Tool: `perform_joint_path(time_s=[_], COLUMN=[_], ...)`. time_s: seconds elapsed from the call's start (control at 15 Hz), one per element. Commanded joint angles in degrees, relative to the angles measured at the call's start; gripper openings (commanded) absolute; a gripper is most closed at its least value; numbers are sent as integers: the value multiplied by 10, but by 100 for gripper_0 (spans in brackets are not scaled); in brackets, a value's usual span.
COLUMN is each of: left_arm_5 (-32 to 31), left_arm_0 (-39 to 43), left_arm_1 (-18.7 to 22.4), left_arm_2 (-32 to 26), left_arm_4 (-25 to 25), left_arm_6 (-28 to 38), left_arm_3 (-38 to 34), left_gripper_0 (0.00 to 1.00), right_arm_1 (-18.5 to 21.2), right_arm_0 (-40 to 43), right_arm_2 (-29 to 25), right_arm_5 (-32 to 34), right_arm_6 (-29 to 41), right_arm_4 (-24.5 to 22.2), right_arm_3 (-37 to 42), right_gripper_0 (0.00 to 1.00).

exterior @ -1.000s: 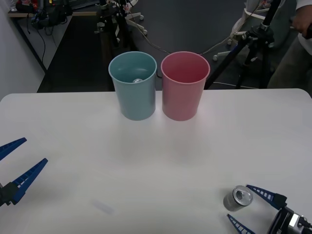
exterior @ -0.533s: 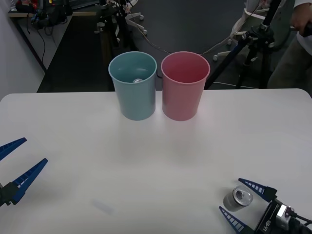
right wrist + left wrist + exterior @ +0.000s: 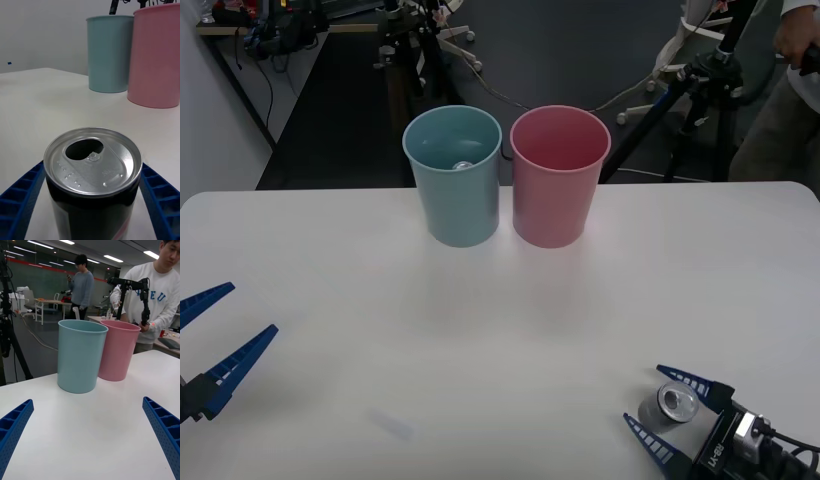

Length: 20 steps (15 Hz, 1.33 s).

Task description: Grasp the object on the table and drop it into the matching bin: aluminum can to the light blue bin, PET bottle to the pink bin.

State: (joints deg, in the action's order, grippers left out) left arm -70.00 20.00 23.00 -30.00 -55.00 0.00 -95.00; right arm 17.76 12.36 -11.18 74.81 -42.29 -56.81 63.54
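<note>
The aluminum can stands upright on the white table near its front right edge; its silver top with an opened mouth fills the right wrist view. My right gripper is open with one blue finger on each side of the can, close to its wall. The light blue bin and the pink bin stand side by side at the table's far middle, also seen as light blue bin and pink bin. My left gripper hangs open at the front left.
Something small and silvery lies at the bottom of the light blue bin. Camera tripods and cables stand on the floor behind the table. In the left wrist view the bins sit ahead with people behind the table.
My right gripper has slid forward toward the can, so its fingers now straddle it from both sides. The can, the bins and the left arm have not moved.
</note>
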Motion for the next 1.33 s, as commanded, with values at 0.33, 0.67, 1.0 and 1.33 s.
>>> perform_joint_path(time_s=[0.33, 0.67, 1.0, 1.33], left_arm_5=[0, 0, 0, 0], left_arm_0=[0, 0, 0, 0], left_arm_1=[0, 0, 0, 0], left_arm_2=[0, 0, 0, 0], left_arm_4=[0, 0, 0, 0], left_arm_6=[0, 0, 0, 0], left_arm_3=[0, 0, 0, 0], left_gripper_0=[100, 100, 100, 100], right_arm_1=[1, 1, 3, 3], right_arm_0=[0, 0, 12, 34], right_arm_2=[0, 0, -3, 1], right_arm_5=[3, 4, -1, -56], right_arm_6=[0, 0, 60, 157], right_arm_4=[1, 2, 5, -8], right_arm_3=[0, 0, 70, 204], right_gripper_0=[0, 0, 0, 0])
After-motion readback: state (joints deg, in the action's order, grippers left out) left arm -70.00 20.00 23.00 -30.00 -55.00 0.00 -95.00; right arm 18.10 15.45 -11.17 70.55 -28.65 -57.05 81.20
